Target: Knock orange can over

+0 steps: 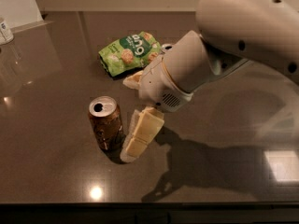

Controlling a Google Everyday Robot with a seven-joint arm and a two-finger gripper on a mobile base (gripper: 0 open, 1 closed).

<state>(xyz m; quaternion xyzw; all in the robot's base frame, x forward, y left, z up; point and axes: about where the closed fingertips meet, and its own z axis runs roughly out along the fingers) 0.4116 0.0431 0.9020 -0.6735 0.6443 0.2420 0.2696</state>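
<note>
The orange can [106,122] stands upright on the dark tabletop [56,171], left of centre, with dark orange-brown sides and a silver top with an open mouth hole. My gripper [139,135] is cream-coloured and hangs low over the table just to the right of the can, very close to its side or touching it. The big white arm [233,36] reaches in from the upper right.
A green snack bag [128,52] lies behind the can at the back. A silver can is almost wholly hidden behind the arm, with only a bit of its top [167,45] showing. A white object [4,31] stands at the far left edge.
</note>
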